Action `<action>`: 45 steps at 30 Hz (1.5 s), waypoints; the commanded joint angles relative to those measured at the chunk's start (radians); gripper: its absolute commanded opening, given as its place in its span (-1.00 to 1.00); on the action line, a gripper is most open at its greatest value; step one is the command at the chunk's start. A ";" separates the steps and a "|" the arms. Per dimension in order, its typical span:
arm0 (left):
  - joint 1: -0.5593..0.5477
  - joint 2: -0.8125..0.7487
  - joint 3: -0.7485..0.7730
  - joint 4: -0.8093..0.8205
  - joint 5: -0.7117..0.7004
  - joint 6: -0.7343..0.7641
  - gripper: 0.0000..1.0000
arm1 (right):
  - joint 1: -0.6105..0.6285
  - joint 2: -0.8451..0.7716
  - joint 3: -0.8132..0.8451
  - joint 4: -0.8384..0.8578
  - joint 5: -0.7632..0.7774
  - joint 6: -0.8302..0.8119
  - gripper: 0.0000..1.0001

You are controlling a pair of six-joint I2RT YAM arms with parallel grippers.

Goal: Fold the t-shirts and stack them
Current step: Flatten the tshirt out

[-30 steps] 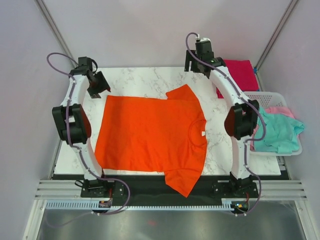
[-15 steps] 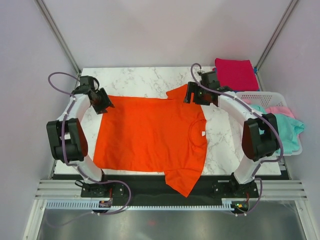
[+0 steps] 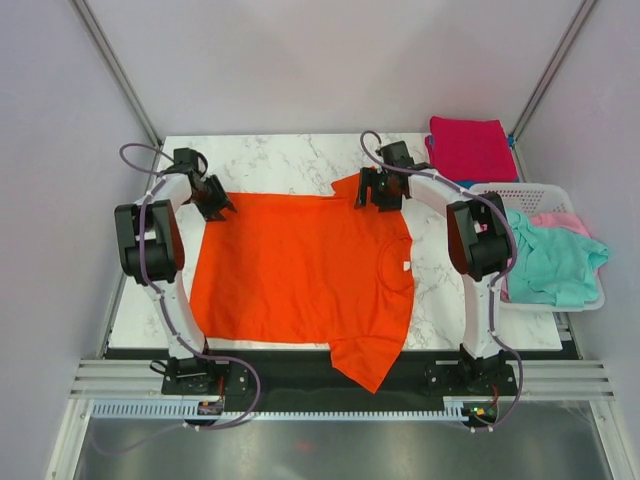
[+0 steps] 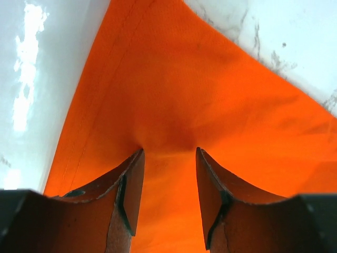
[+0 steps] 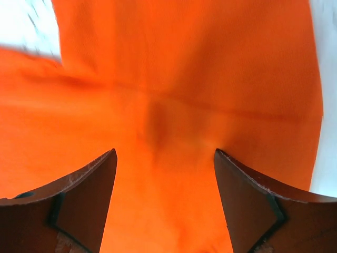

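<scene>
The bright orange-red cotton t-shirt [image 3: 300, 275] lies spread flat and fairly smooth on the white marble table [image 3: 280, 155], collar to the right, with one sleeve reaching past the near edge. The left gripper [image 3: 213, 203] sits on its far left corner, jaws narrowly apart, the cloth flat between them. The right gripper [image 3: 372, 192] rests on the far sleeve, jaws wide, gripping nothing.

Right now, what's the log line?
shirt: spread, unfolded | left tool: half open, on its far-left corner | right tool: open, on far sleeve
</scene>
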 commanded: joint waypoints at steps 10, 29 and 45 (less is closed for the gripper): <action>-0.001 0.325 0.437 -0.099 0.067 -0.043 0.01 | -0.092 0.398 0.528 -0.131 0.015 -0.012 0.64; 0.004 -0.324 0.195 -0.133 0.076 -0.017 0.10 | -0.109 -0.084 0.320 0.090 -0.127 -0.029 0.68; 0.074 -1.375 -0.979 0.009 -0.393 -0.474 0.00 | 0.118 -1.154 -0.869 0.176 -0.057 0.250 0.70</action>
